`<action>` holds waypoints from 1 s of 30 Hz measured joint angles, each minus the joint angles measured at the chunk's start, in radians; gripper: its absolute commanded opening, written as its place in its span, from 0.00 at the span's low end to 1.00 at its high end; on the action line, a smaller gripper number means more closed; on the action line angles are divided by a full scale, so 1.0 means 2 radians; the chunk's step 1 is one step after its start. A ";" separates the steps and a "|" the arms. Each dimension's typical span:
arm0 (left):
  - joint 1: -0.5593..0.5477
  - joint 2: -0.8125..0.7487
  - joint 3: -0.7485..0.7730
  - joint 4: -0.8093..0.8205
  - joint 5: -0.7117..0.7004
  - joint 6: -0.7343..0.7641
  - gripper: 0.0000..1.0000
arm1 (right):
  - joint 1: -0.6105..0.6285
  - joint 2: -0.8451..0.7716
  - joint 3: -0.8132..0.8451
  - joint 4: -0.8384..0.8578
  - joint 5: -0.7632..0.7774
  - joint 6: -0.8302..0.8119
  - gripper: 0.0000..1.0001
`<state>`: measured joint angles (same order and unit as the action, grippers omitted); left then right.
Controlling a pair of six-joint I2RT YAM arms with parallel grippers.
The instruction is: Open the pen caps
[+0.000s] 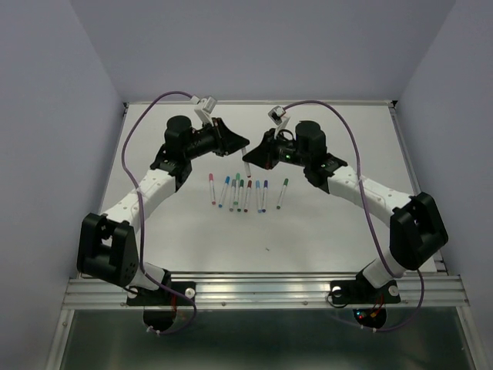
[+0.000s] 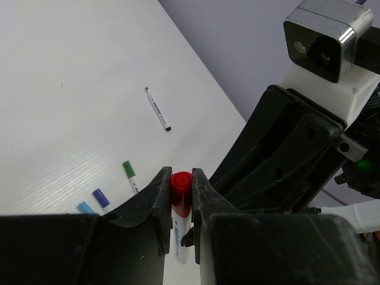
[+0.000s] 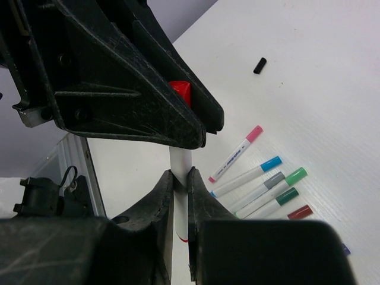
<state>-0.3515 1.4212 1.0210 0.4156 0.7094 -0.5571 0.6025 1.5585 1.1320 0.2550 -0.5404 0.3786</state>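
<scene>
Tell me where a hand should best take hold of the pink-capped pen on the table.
Grip the pink-capped pen at mid-barrel, from straight above, closing across its width: it lies flat, and that leaves the pink cap free to pull.

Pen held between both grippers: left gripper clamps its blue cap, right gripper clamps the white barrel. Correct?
No: the cap is red, not blue, as the left wrist view shows. The left gripper does clamp it and the right gripper clamps the white barrel.

Pen row (image 1: 248, 196) at table (image 1: 177, 239) ctr.
</scene>
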 measured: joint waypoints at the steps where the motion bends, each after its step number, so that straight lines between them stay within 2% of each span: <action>1: 0.000 -0.001 0.000 0.000 -0.002 0.000 0.00 | 0.000 0.001 0.002 0.001 -0.001 0.001 0.06; 4: 0.000 -0.004 0.000 0.000 -0.007 -0.001 0.00 | 0.000 0.003 0.004 0.004 -0.003 0.002 0.01; 13: 0.002 -0.014 0.001 -0.010 -0.033 -0.001 0.00 | -0.003 0.003 0.002 0.019 -0.017 0.004 0.01; 20: 0.034 0.007 0.051 -0.090 0.001 -0.008 0.00 | 0.007 -0.006 -0.034 0.060 -0.001 0.002 0.01; 26: 0.116 0.037 0.134 -0.075 -0.101 0.010 0.00 | 0.037 -0.054 -0.119 -0.012 -0.053 0.005 0.01; 30: 0.128 0.037 0.141 -0.066 -0.115 0.012 0.00 | 0.042 -0.077 -0.123 -0.034 -0.049 0.005 0.01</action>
<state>-0.0959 1.4960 1.3022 0.2840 0.4797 -0.5323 0.6868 1.4048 0.8864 0.1879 -0.6380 0.3885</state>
